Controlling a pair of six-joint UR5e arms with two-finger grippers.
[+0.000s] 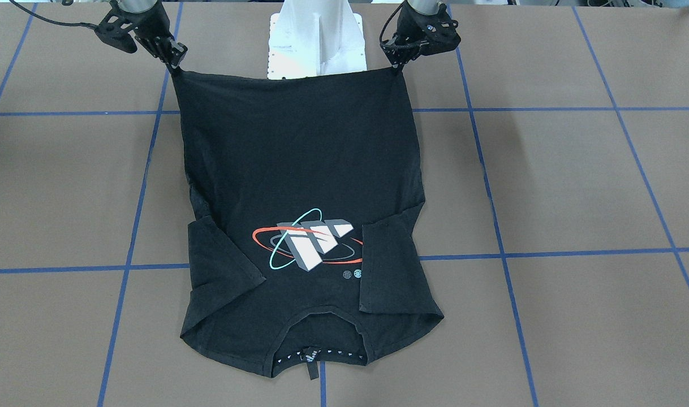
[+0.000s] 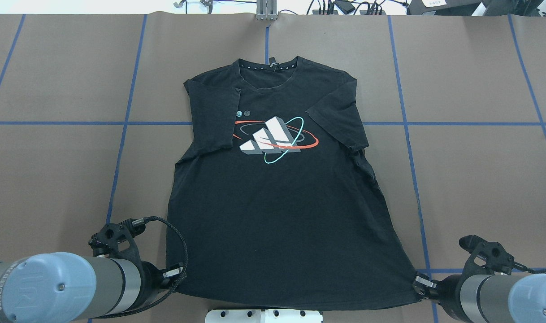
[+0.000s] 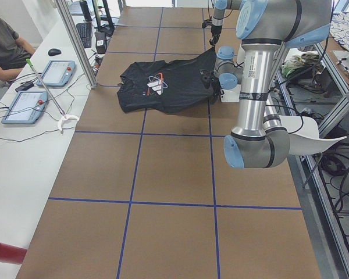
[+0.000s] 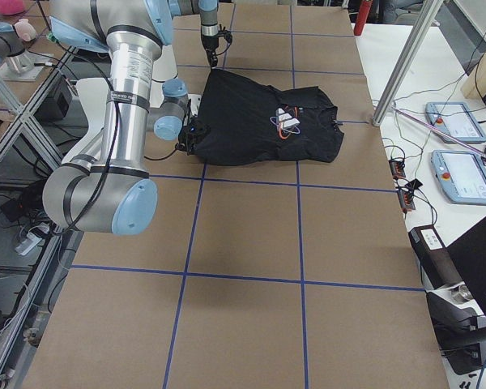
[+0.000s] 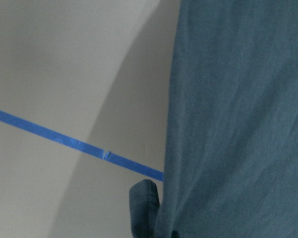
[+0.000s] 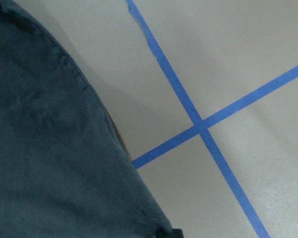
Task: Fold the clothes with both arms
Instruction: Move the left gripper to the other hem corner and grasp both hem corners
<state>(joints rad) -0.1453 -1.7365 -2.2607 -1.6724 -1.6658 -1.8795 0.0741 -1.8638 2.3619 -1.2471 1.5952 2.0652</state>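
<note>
The black T-shirt [image 1: 299,169] lies print side up, its orbit-ring logo [image 1: 310,243] showing and both sleeves folded inward over the chest. The collar points away from the robot. My left gripper [image 1: 399,66] is shut on one hem corner, near the white base. My right gripper [image 1: 176,63] is shut on the other hem corner. The hem stretches taut between them and is lifted a little off the table. From overhead, the left gripper [image 2: 176,272] and the right gripper [image 2: 420,283] sit at the T-shirt's [image 2: 277,215] near corners. In the left wrist view, cloth [image 5: 238,119] hangs beside one finger [image 5: 144,210].
The brown table [image 2: 470,179] carries a grid of blue tape lines. The white base stand [image 1: 316,39] sits just behind the hem. A side bench with touch panels [image 3: 24,106] and a seated person [image 3: 3,43] runs along the far side. Cables [image 2: 344,6] lie past the far edge.
</note>
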